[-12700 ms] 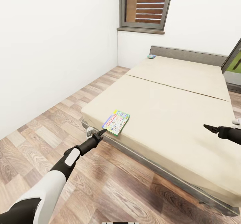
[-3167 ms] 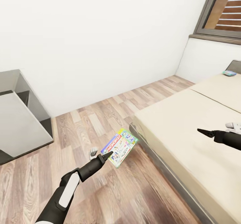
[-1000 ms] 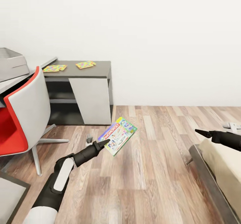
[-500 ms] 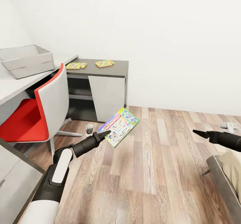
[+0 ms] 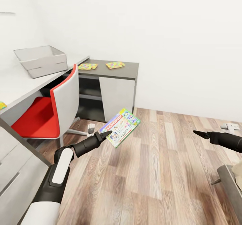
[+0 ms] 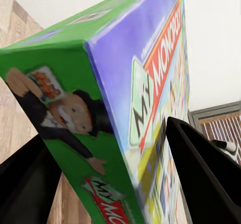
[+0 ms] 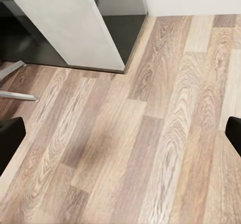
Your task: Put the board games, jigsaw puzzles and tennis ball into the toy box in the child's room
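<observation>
My left gripper (image 5: 103,135) is shut on the edge of a colourful Monopoly board game (image 5: 121,127), holding it tilted in the air over the wooden floor. In the left wrist view the board game (image 6: 125,108) sits between the two dark fingers (image 6: 206,179). The grey toy box (image 5: 40,61) stands on the white table (image 5: 20,87) at the left. Two jigsaw puzzles (image 5: 88,66) (image 5: 115,64) lie on the dark cabinet top (image 5: 129,71). My right gripper (image 5: 201,134) hangs open over the floor at the right, its fingers (image 7: 10,138) wide apart and holding nothing.
A red and white swivel chair (image 5: 50,110) stands between me and the table. The dark cabinet (image 5: 114,95) sits against the white wall. A yellow item (image 5: 1,105) peeks in at the table's left edge. The bed corner (image 5: 232,181) is at the lower right.
The whole view has swung left, bringing the table, toy box and chair further into the picture and the bed nearly out. The left gripper still holds the board game.
</observation>
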### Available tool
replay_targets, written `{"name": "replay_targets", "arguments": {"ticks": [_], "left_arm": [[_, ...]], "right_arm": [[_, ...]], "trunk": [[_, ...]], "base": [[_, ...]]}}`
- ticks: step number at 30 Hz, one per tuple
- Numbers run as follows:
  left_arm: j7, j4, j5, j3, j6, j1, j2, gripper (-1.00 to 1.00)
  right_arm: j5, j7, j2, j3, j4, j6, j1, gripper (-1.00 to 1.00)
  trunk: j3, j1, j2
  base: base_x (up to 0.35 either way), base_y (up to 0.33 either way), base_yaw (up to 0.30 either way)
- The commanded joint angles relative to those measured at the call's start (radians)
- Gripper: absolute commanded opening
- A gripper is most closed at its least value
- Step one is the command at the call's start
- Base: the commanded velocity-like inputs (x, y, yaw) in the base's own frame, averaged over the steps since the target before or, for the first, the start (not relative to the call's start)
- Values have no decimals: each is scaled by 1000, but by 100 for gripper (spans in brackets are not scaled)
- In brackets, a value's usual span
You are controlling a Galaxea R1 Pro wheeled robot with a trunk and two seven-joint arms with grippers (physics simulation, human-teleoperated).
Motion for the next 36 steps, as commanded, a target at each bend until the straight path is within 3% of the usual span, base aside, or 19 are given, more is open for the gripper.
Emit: {"name": "replay_targets", "arguments": {"ticks": [1, 7, 16, 36], "left_arm": [[-3, -4, -4, 3, 7, 0, -2, -100], [-1, -15, 6, 0, 10, 2, -2, -100], [8, -20, 79, -59, 20, -1, 2, -100], [11, -13, 100, -78, 22, -7, 8, -100]], "right_arm": [[-7, -2, 0, -1, 0, 7, -1, 100], [-7, -2, 0, -1, 0, 7, -1, 100], [-7, -1, 0, -1, 0, 5, 1, 100], [-7, -1, 11, -1, 0, 5, 10, 100]], "trunk": [[2, -4, 7], [21, -27, 49], [49, -62, 112], [112, -138, 252]], "base": [[0, 0, 41], [0, 0, 27], [0, 0, 7], [0, 0, 1]]}}
